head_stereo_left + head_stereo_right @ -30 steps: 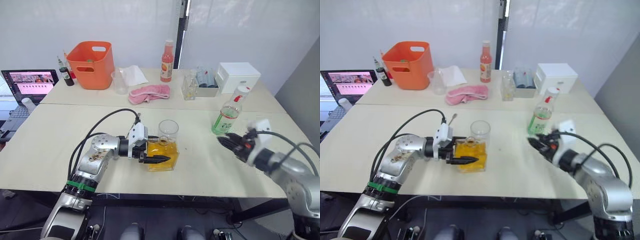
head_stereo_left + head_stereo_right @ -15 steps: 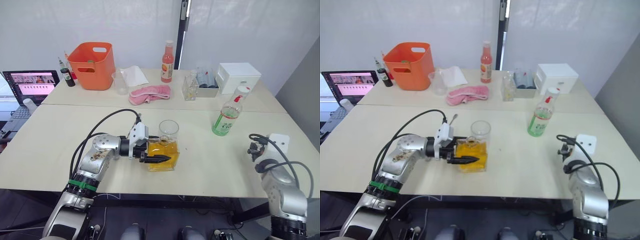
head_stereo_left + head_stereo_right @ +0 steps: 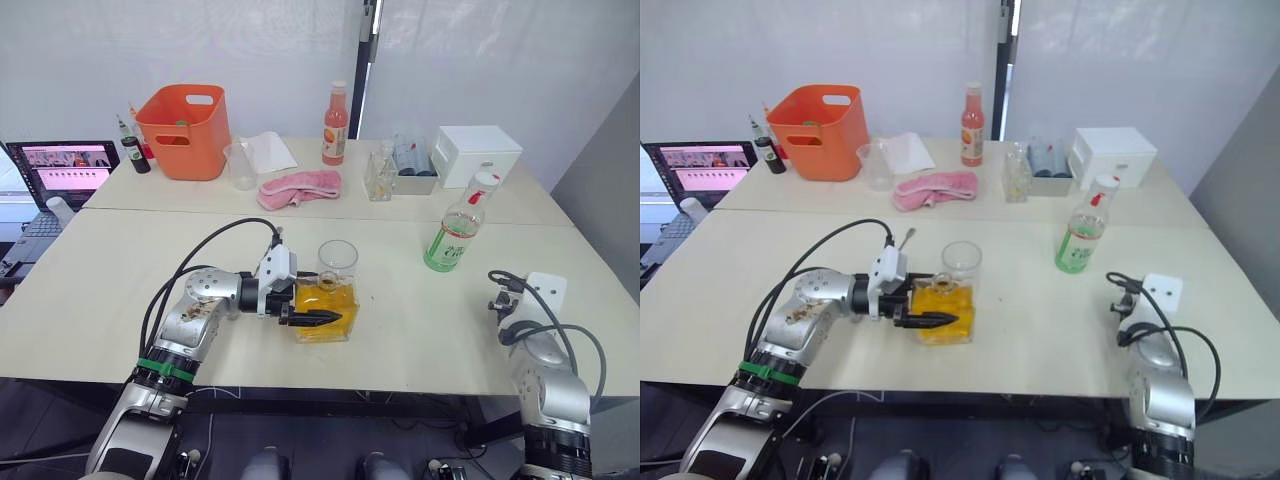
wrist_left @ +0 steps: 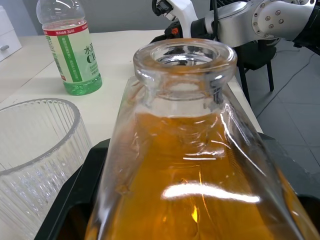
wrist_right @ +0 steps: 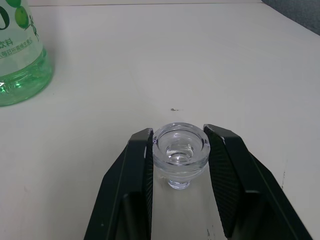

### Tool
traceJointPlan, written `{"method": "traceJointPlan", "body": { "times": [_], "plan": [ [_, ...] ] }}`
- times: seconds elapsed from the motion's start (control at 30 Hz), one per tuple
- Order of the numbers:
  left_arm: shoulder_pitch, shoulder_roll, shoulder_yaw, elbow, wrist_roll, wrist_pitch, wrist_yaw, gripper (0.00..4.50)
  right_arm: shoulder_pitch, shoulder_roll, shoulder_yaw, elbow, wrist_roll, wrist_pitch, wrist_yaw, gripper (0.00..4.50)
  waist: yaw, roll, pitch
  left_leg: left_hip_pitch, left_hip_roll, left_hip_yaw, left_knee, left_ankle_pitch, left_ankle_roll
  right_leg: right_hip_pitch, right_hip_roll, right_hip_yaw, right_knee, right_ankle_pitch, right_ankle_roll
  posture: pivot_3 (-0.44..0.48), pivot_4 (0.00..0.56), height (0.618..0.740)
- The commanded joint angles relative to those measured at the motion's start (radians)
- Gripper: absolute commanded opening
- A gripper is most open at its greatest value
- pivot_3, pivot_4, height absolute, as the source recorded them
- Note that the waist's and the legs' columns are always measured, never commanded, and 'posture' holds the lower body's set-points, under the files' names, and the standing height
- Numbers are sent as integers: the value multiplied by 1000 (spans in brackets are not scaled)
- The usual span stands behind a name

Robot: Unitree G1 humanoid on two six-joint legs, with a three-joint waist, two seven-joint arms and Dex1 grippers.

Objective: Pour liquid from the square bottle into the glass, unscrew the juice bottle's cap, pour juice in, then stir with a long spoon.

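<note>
on the pale table point(image 3: 90, 290), the left gripper point(image 3: 318, 318) clamps the uncorked square bottle point(image 3: 325, 310) beside the glass point(image 3: 337, 262); the right gripper point(image 5: 177, 165) pinches the glass stopper point(image 5: 180, 149).

The square bottle point(image 4: 195, 165) is cut off below its shoulders.

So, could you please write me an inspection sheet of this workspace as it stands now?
Surface: pale table, two tops butted together.
Job's things: square bottle unstoppered, beside the glass; juice bottle capped, upright.
Clutter: orange bin, pink cloth, red-capped bottle, white box, beaker.
Grippers: left gripper clamps the square bottle; right gripper holds the glass stopper.
Cables: black cable looped over the left arm.
Surroundings: laptop, white walls.
</note>
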Motion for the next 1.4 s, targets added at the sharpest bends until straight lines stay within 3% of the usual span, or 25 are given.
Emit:
{"method": "traceJointPlan", "body": {
  "times": [0.03, 0.07, 0.13, 0.37, 0.67, 0.8, 0.97, 1.13, 1.4],
  "plan": [
    [-23, -7, -1, -14, 6, -14, 6, 2810, -10, -20, -8, 0, -10, -22, 11, 1046, 0, 0, 0, 0, 0, 0, 0, 0, 0, 0, 0, 0, 0, 0, 0, 0, 150, 715],
    [-25, -7, -1, -12, 7, -15, 7, 2810, -13, -21, -9, 5, -8, -24, 14, 1046, 0, 0, 0, 0, 0, 0, 0, 0, 0, 0, 0, 0, 0, 0, 0, 0, 150, 715],
    [-27, -9, 0, -7, 7, -16, 8, 2810, -17, -22, -11, 10, -6, -25, 17, 2108, 0, 0, 0, 0, 0, 0, 0, 0, 0, 0, 0, 0, 0, 0, 0, 0, 150, 715],
    [-30, -10, 0, -1, 7, -18, 4, 2810, -24, -13, -33, 0, 15, -49, 23, 4474, 0, 0, 0, 0, 0, 0, 0, 0, 0, 0, 0, 0, 0, 0, 0, 0, 150, 715],
    [-32, -9, 8, 2, 0, -21, -3, 2810, 17, -46, -49, -140, 68, -103, 118, 4500, 1, 1, 0, 0, 0, 0, 0, 0, 0, 0, 0, 0, 0, 0, 0, 0, 150, 715],
    [-33, 1, 29, -19, -25, -7, -10, 2810, 69, -109, -78, -253, 147, -87, 240, 4500, 1, 1, 0, 0, 0, 0, 0, 0, 0, 0, 0, 0, 0, 0, 0, 0, 150, 715],
    [3, 18, 45, -67, -61, 20, -17, 2810, 187, -206, -96, -386, 327, -63, 495, 4500, -4, 1, 0, 0, 1, 0, 0, 0, 0, 0, 1, 0, 0, 0, 0, 0, 150, 715],
    [45, 55, 87, -146, -100, 66, -5, 2810, 266, -274, -62, -456, 442, -17, 654, 4500, -13, 1, 0, 0, 2, 0, -1, 0, 0, -1, 2, 1, 0, 0, 0, 0, 150, 715],
    [147, 174, 197, -303, -189, 168, 23, 2810, 296, -339, 52, -487, 476, 10, 787, 4500, -23, 1, 1, 0, 3, 0, -1, 0, 0, -1, 3, 1, 0, 0, 0, 0, 150, 715]
  ]
}}
